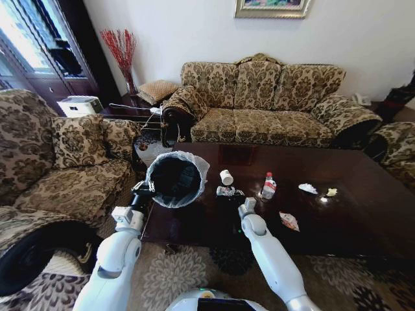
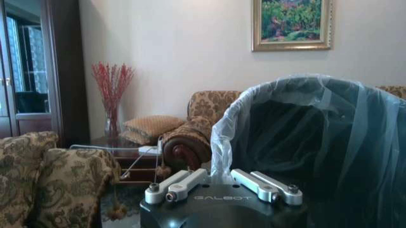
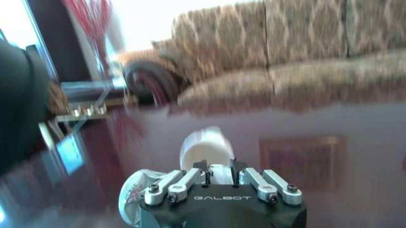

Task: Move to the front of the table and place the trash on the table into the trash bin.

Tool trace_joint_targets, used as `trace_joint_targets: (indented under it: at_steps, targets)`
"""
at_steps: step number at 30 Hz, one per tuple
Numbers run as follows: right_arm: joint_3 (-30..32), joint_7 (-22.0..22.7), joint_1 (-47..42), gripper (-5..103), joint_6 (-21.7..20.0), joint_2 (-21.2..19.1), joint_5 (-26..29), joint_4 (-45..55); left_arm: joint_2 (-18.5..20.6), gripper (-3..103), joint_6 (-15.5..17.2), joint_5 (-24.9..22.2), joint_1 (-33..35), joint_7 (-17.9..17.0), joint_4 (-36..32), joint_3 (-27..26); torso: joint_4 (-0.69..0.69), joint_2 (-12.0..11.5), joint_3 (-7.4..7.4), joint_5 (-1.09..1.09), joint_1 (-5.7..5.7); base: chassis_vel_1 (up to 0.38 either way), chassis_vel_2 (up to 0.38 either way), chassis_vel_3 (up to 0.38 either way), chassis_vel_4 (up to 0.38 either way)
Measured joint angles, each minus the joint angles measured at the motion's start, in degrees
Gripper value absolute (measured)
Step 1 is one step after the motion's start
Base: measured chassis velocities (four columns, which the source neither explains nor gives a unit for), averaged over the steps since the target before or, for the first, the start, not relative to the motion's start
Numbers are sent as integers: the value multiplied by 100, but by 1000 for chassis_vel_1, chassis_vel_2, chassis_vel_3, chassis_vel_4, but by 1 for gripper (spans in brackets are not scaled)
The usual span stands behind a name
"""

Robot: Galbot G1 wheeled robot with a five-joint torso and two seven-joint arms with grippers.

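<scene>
Left gripper (image 1: 144,189) clamped on trash bin (image 1: 174,179) rim, right gripper (image 1: 227,192) above dark table (image 1: 363,194), closed on crumpled wrapper

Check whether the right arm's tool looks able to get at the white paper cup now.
Probably yes: the right tool sits just before the white paper cup on the table, though a crumpled wrapper is between them.

1. The right gripper (image 3: 219,173) hovers over the glossy dark table (image 3: 330,123), its fingers closed on a crumpled wrapper.
2. A patterned sofa (image 3: 285,57) stands beyond the table's far edge.
</scene>
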Motion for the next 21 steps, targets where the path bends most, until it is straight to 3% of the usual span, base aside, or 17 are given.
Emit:
trace_joint_targets:
  at_steps: [6, 11, 12, 16, 19, 21]
  targets:
    - [44, 129, -129, 18, -173, -411, 289, 1146, 129, 1, 183, -111, -5, 59, -18, 0, 1, 0, -1, -2, -1, 0, 0, 0, 0]
    - [278, 248, -241, 18, -402, -1179, 948, 2724, 465, 1, 663, -341, -174, 127, -29, 73, 1, 0, -2, -2, -1, 0, 0, 0, 0]
    - [278, 248, -241, 18, -402, -1179, 948, 2724, 465, 1, 663, -341, -174, 127, -29, 73, 1, 0, -2, -2, -1, 0, 0, 0, 0]
    - [613, 195, -180, 18, -464, -2082, 1684, 3712, 1082, 1, 1022, -813, -429, 133, 87, 156, -1, 0, -2, -1, -1, 0, 0, 0, 0]
    - [631, 218, -57, 18, -547, -2337, 1985, 3992, 1309, 1, 1129, -981, -531, 135, 133, 181, -1, 0, -2, 0, -1, 0, 0, 0, 0]
    - [327, 364, 365, 18, -722, -2720, 2549, 4363, 1565, 1, 1251, -1123, -676, 118, 197, 212, 0, 0, -2, -1, -1, 0, 0, 0, 0]
